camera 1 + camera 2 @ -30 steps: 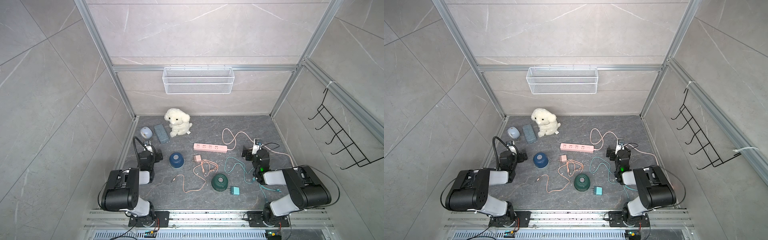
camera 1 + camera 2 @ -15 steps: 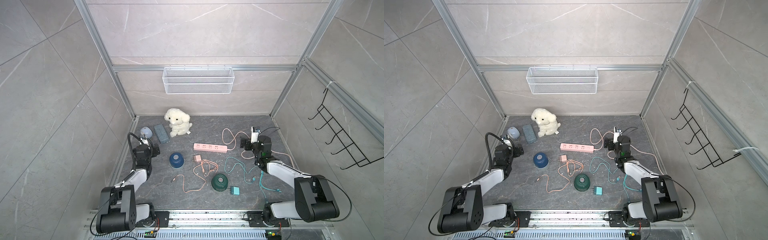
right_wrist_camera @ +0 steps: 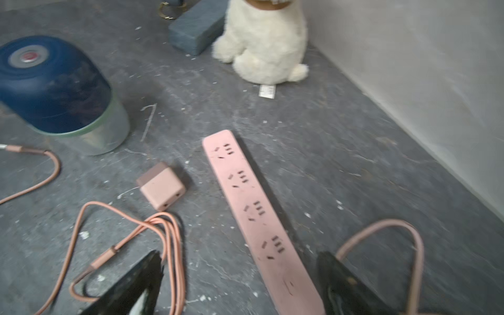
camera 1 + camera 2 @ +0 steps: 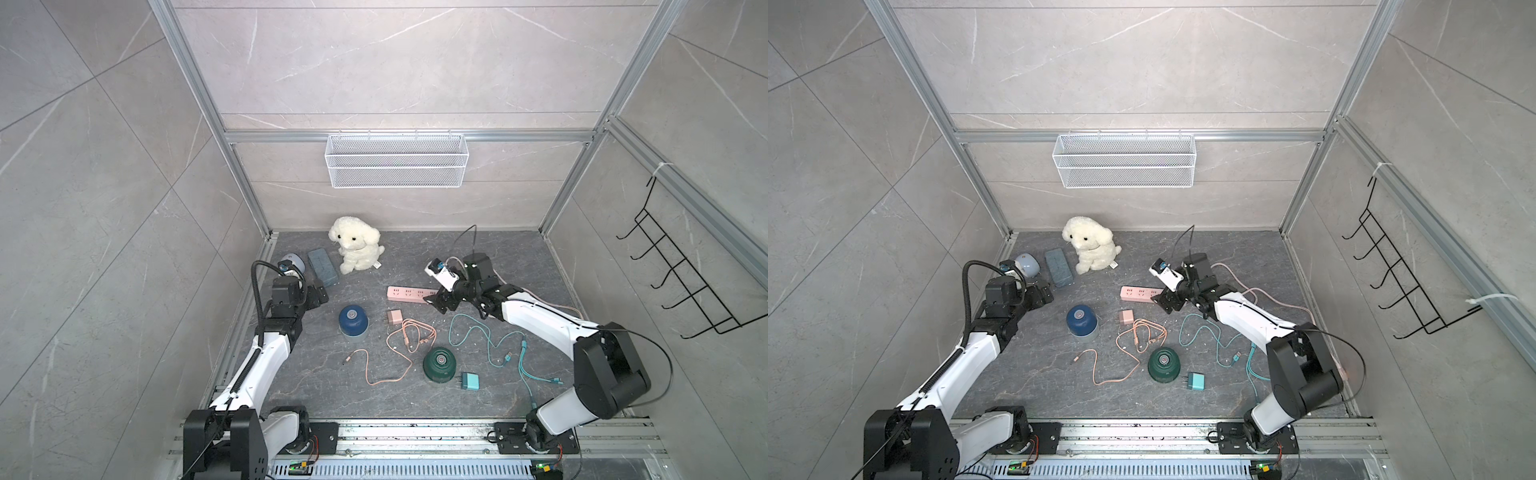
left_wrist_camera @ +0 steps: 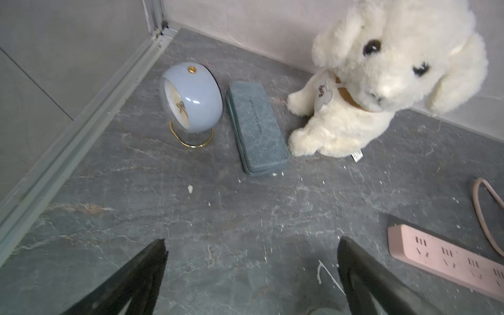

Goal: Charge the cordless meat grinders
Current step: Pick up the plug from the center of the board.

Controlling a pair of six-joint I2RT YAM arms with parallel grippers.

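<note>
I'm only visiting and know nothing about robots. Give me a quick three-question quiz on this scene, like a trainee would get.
1. True or false: the left gripper is open and empty.
2. Which lies nearer the teal plug? A) the navy grinder B) the green grinder
3. Fill in: the right gripper has its open jaws well above the pink ____.
Key: 1. true; 2. B; 3. power strip.
</note>
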